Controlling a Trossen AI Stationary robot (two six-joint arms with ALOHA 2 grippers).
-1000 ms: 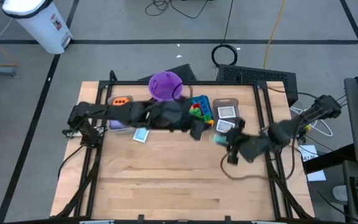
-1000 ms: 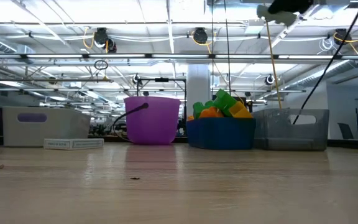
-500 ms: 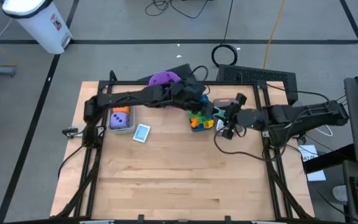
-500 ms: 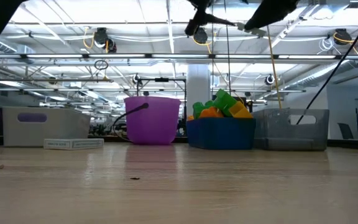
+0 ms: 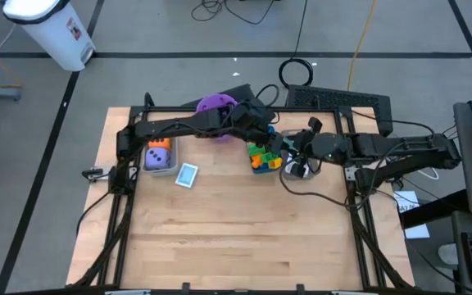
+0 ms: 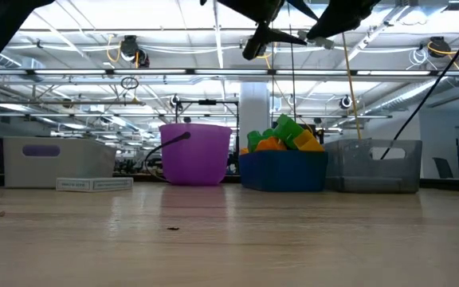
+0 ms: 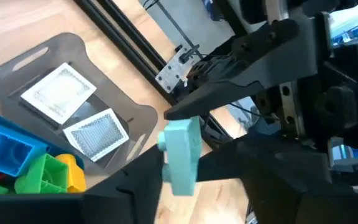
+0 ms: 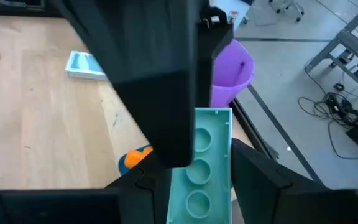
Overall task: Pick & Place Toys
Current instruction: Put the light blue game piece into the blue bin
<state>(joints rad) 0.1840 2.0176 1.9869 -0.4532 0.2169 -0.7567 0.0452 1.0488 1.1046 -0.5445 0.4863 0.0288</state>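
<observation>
Teal brick (image 8: 201,158) clamped in right pincer (image 8: 194,177), left pincer (image 7: 185,180) touching

A grey concrete floor (image 5: 179,33) with dark lines surrounds the wooden table (image 5: 236,238), a white bin (image 5: 52,29) stands nearby, and ceiling lights (image 6: 213,48) glow.

Even overhead light on my feeds, soft shadows under both arms on the table (image 5: 220,238). Low view: ceiling strip lights (image 6: 213,32) glare, arms above go silhouette. Right wrist view: teal brick (image 8: 201,158) sharp, dark arm just ahead of the fingers blurred.
</observation>
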